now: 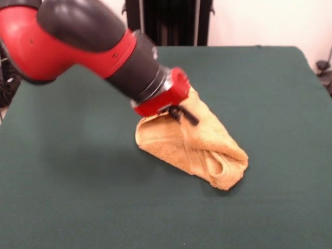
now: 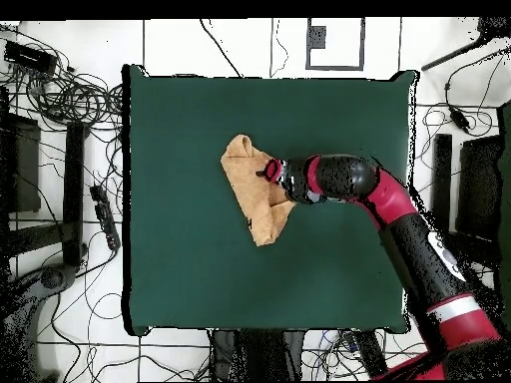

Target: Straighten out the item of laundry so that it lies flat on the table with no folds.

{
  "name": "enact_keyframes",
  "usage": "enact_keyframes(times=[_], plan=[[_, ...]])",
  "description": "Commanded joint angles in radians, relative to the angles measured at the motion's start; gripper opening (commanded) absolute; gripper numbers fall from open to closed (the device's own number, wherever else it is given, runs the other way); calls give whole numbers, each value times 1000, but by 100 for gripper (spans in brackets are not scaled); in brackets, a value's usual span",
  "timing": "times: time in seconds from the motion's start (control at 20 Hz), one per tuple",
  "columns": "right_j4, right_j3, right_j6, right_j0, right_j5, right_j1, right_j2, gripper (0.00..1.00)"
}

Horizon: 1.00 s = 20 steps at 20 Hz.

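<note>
Nearest you lies the bare front stretch of the large table (image 1: 78, 207), covered in plain dark green felt-like cloth. Beyond it, about mid-table, sits the small golden-orange terry-cloth towel (image 1: 207, 148), bunched into a rough triangle: its near corner is rolled over on itself in thick folds, and its far end lies toward the arm. Above that is the black gripper (image 1: 182, 115) on the red and black arm (image 1: 78, 36). You cannot tell from either view how far the jaws stand apart or whether they pinch the towel.

In the overhead view the towel runs as a narrow folded strip, the gripper at one long side. To do this step well, I judge you should grasp an edge and draw it outward and low, away from the bunched corner, slowly enough that the rolled folds unroll rather than drag.
</note>
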Motion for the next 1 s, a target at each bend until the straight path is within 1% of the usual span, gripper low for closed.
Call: enact_keyframes(times=[0.05, 0.15, 0.25, 0.35, 0.5, 0.65, 0.85, 1.0], plan=[[29, 263, 189, 92, -165, -201, 83, 0], [36, 294, 229, 114, -206, -239, 70, 0], [43, 329, 274, 131, -281, -269, 54, 0], [52, 347, 294, 159, -322, -293, 22, 0], [59, 374, 291, 190, -369, -308, -9, 0], [77, 426, 315, 222, -401, -353, -48, 0], [63, 506, 297, 236, -460, -413, -83, 0], [40, 525, 271, 260, -490, -416, -139, 0]])
